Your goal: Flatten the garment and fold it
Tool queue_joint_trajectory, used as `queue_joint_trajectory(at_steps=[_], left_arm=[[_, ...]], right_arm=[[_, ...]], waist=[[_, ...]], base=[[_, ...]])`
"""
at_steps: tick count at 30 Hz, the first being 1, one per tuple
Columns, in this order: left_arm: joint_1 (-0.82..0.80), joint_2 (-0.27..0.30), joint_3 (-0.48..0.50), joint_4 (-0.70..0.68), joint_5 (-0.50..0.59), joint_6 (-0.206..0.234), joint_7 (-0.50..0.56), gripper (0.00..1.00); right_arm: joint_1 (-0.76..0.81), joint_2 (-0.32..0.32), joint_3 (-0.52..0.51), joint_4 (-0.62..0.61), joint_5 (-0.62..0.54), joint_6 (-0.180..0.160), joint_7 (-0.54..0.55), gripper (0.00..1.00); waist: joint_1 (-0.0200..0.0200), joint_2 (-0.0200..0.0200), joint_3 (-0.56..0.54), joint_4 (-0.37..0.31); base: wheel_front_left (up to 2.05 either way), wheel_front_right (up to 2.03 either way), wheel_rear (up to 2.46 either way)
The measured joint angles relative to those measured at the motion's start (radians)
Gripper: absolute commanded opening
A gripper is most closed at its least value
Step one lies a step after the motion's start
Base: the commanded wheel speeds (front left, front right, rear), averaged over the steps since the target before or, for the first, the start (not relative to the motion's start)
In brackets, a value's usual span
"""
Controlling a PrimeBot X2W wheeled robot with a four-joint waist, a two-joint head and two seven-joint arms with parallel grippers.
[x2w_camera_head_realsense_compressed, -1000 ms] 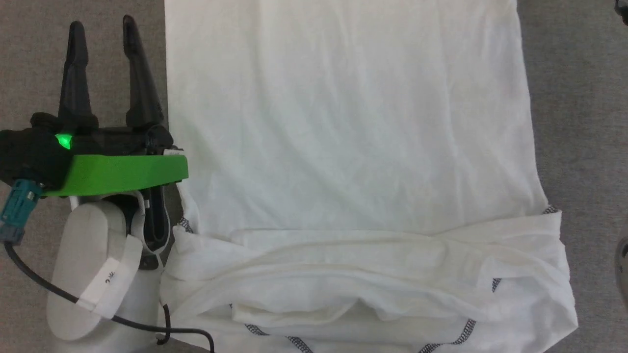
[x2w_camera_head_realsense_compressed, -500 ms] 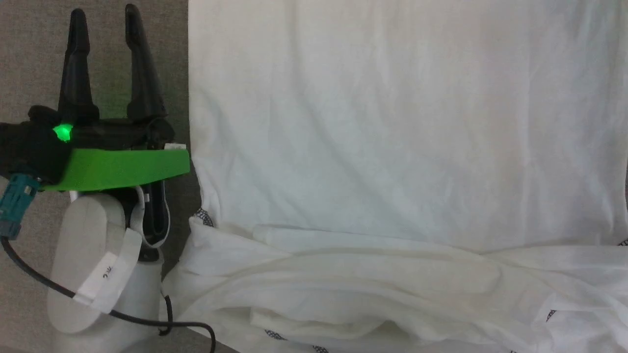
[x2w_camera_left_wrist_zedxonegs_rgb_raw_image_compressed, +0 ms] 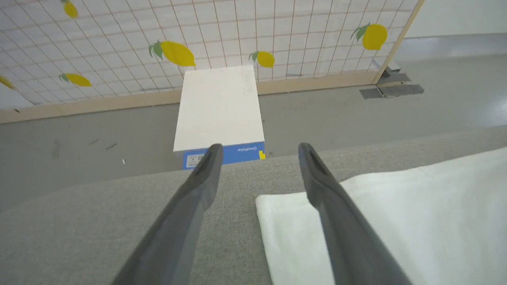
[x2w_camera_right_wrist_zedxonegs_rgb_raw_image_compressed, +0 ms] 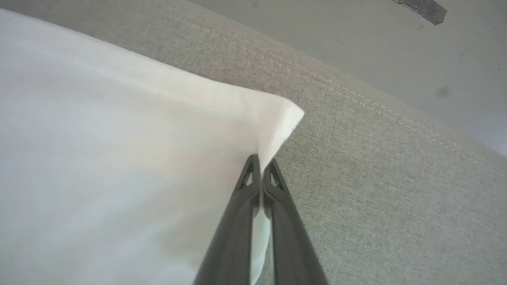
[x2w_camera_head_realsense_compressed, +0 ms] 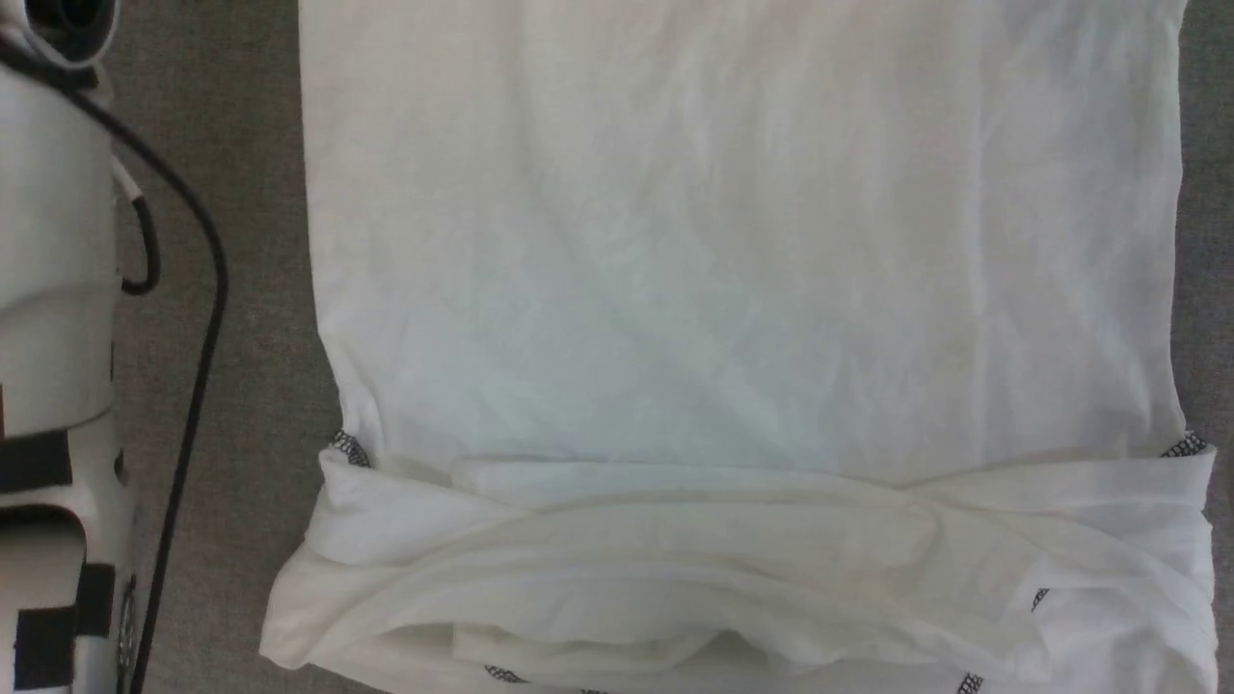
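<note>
The garment [x2w_camera_head_realsense_compressed: 733, 270], a white T-shirt, lies spread on the grey cloth surface [x2w_camera_head_realsense_compressed: 251, 366]. Its near end is folded over in rumpled layers with dark stitching [x2w_camera_head_realsense_compressed: 349, 448] showing. In the left wrist view my left gripper [x2w_camera_left_wrist_zedxonegs_rgb_raw_image_compressed: 259, 148] is open above the surface at a corner of the garment [x2w_camera_left_wrist_zedxonegs_rgb_raw_image_compressed: 396, 221], its right finger over the fabric's edge. My right gripper [x2w_camera_right_wrist_zedxonegs_rgb_raw_image_compressed: 261, 160] is shut on another corner of the garment [x2w_camera_right_wrist_zedxonegs_rgb_raw_image_compressed: 99, 138], with white fabric pinched between the fingers and the corner lifted into a peak.
My left arm's pale forearm [x2w_camera_head_realsense_compressed: 53, 289] and its black cable [x2w_camera_head_realsense_compressed: 198, 386] run along the head view's left edge. Beyond the surface, a white box with a blue end [x2w_camera_left_wrist_zedxonegs_rgb_raw_image_compressed: 220, 113] stands on the floor before a lemon-print grid screen [x2w_camera_left_wrist_zedxonegs_rgb_raw_image_compressed: 237, 35].
The head view has shifted. My left arm has reached forward: its fingers have left the top of that view and the forearm now lies where the gripper was. The right gripper has shut.
</note>
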Motion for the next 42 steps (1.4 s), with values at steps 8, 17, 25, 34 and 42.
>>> queue_joint_trajectory(at_steps=[8, 17, 25, 34, 42], left_arm=[[-0.119, 0.004, -0.076, 0.17, -0.044, 0.077, 0.528, 1.0], [-0.114, 0.021, -0.051, 0.111, -0.083, 0.142, 0.646, 0.0], [-0.081, 0.045, -0.032, 0.076, -0.058, 0.14, 0.467, 0.0], [-0.121, 0.061, -0.02, 0.103, 0.042, 0.158, 0.155, 0.0], [-0.057, 0.042, -0.013, 0.124, 0.009, 0.076, -0.05, 0.0]], right_arm=[[-0.001, 0.002, 0.042, -0.003, 0.027, 0.0, -0.01, 0.0], [-0.024, -0.005, 0.08, -0.023, 0.069, 0.0, -0.037, 0.0], [-0.032, -0.022, 0.097, -0.009, 0.082, 0.0, -0.111, 0.0], [-0.067, -0.032, 0.032, 0.016, 0.03, 0.0, -0.289, 0.0], [-0.003, -0.071, 0.046, 0.022, 0.066, 0.0, -0.428, 0.0]], waist=[[0.0, 0.0, 0.017, -0.033], [0.0, 0.0, 0.052, -0.055], [0.0, 0.0, 0.051, -0.062], [-0.0001, 0.0, 0.007, -0.062], [-0.0001, 0.0, -0.081, -0.056]], base=[[0.0, 0.0, 0.0], [0.0, 0.0, 0.0], [0.0, 0.0, 0.0], [0.0, 0.0, 0.0], [0.0, 0.0, 0.0]])
